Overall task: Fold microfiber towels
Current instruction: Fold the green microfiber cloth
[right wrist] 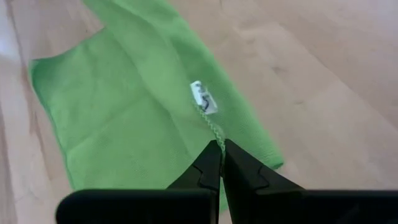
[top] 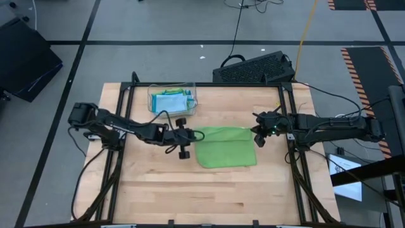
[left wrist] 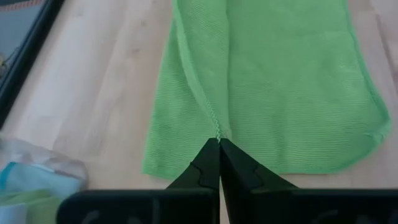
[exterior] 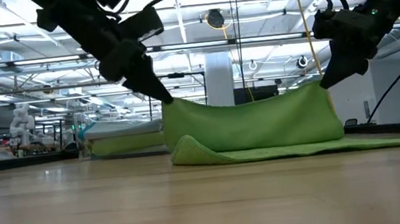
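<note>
At the centre of the high view, a lime-green square microfiber towel (top: 226, 154) lies on the wooden tabletop (top: 209, 196). The left claw (top: 193, 135) and right claw (top: 255, 132), each clenched on a far corner, lift that edge, probably to fold it.
</note>
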